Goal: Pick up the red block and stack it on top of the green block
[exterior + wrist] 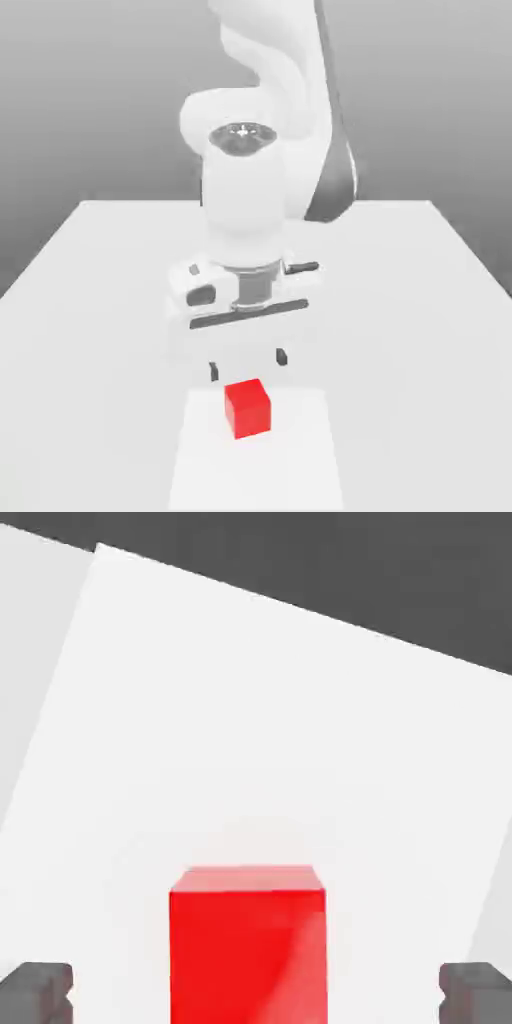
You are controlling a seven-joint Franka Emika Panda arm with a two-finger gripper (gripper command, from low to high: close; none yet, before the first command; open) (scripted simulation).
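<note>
The small glossy bright red cube [248,409] rests on the bright white rectangular patch [300,460] of the pale grey tabletop [420,370]. Just above the cube hangs the white two-fingered gripper [248,364], its dark-tipped fingers spread wide, nothing held between them, and turned square to the cube's sides.

Grey background (darker lower down); pale tabletop [400,400]; 1 brighter white patch [300,470] on it.
</note>
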